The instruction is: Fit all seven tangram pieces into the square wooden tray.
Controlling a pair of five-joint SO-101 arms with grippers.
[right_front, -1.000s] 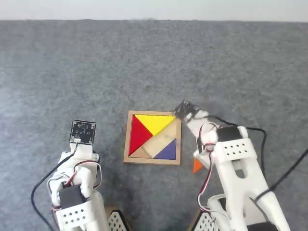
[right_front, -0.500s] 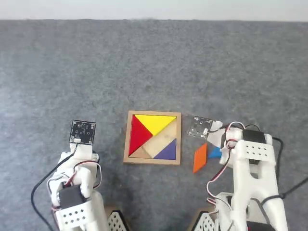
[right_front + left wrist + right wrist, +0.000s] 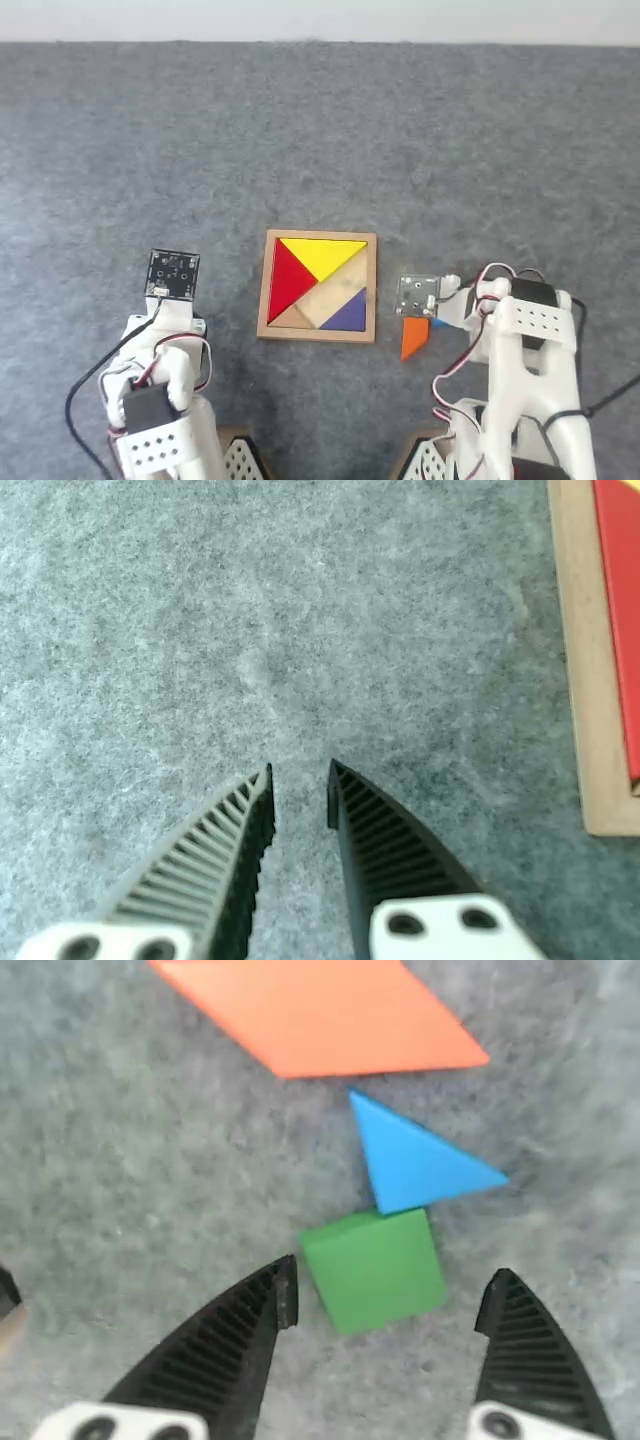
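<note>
- Since the right arm has drawn back from the tray's upper right corner, the right gripper point(image 3: 392, 1275) now hangs just right of the tray point(image 3: 264, 290), jaws wide apart and empty.
- The left gripper point(image 3: 300, 770), at lower left, has not moved; its jaws are barely parted and hold nothing.
- The tray sits mid-frame with a yellow triangle point(image 3: 322, 255), red triangle point(image 3: 288, 280) and purple piece point(image 3: 348, 315) in it.
- An orange parallelogram point(image 3: 320, 1010), blue triangle point(image 3: 415, 1165) and green square point(image 3: 375, 1270) lie on the grey mat point(image 3: 300, 140) beside it.

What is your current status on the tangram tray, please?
Right tool open over green square. Left tool empty, beside tray. Blue triangle touches the square; orange piece just beyond.
</note>
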